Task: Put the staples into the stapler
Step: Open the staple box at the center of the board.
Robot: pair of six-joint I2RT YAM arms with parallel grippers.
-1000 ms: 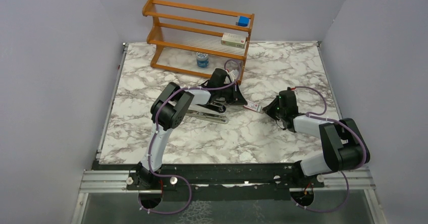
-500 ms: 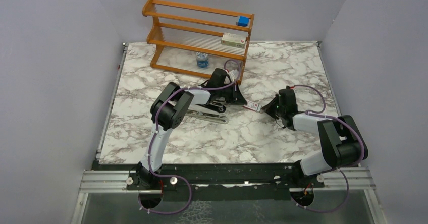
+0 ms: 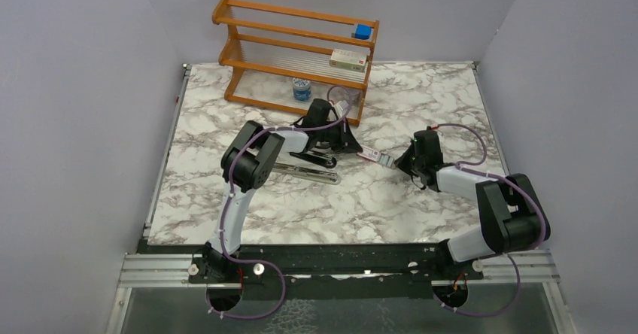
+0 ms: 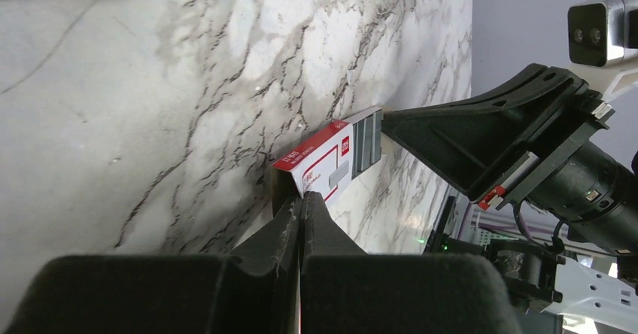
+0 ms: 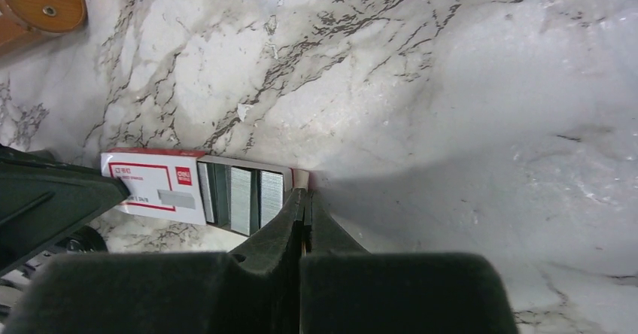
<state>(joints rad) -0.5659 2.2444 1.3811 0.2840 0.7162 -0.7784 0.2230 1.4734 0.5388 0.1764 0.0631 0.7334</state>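
The black stapler (image 3: 305,170) lies flat on the marble, partly under my left arm. A small red-and-white box (image 3: 374,157) is held between both grippers. My left gripper (image 4: 302,198) is shut on the end of the box's sleeve (image 4: 331,157). My right gripper (image 5: 304,193) is shut on the end flap of the inner tray (image 5: 299,177). The tray is slid partly out, and grey strips of staples (image 5: 244,189) lie side by side in it. In the top view the left gripper (image 3: 353,150) and right gripper (image 3: 397,162) face each other across the box.
A wooden rack (image 3: 301,48) stands at the back, close behind my left gripper. It holds a blue cube (image 3: 363,31) and a pale carton (image 3: 348,60). A small blue jar with a whitish top sits under it. Grey walls enclose the table.
My right gripper has closed on the tray's end. My left arm has drawn back to the left with the sleeve, so the tray now shows its staples.
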